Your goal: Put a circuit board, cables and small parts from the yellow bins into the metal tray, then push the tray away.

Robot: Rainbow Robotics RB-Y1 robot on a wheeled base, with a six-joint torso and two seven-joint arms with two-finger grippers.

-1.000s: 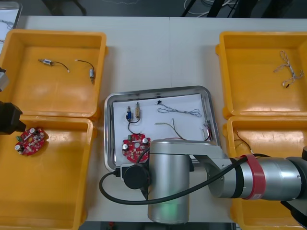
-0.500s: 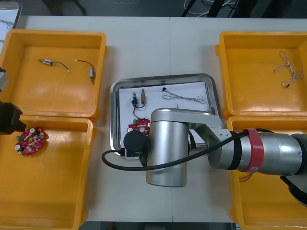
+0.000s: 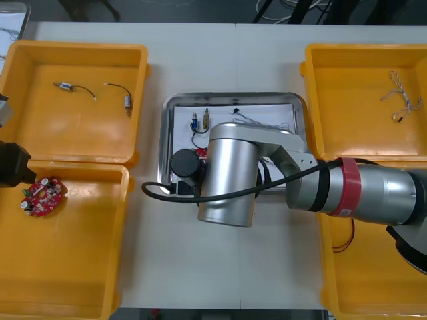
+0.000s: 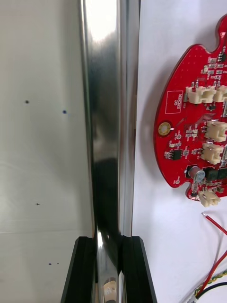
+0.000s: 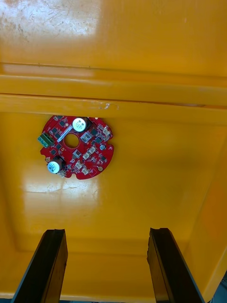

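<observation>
Right end effector (image 4: 109,244): fingers narrow, clamped across the rim of the metal tray (image 3: 167,137), one finger outside and one inside. The tray sits mid-tabletop (image 3: 200,60) between the yellow bins, white inside. It holds a red circuit board (image 4: 198,128) just inside the gripped rim, cables (image 3: 263,121) and small metal parts (image 3: 201,121).

Left end effector (image 5: 108,236): fingers wide, empty, over the near-left yellow bin (image 3: 73,267). A second circuit board (image 5: 76,147) lies on the bin floor.
</observation>
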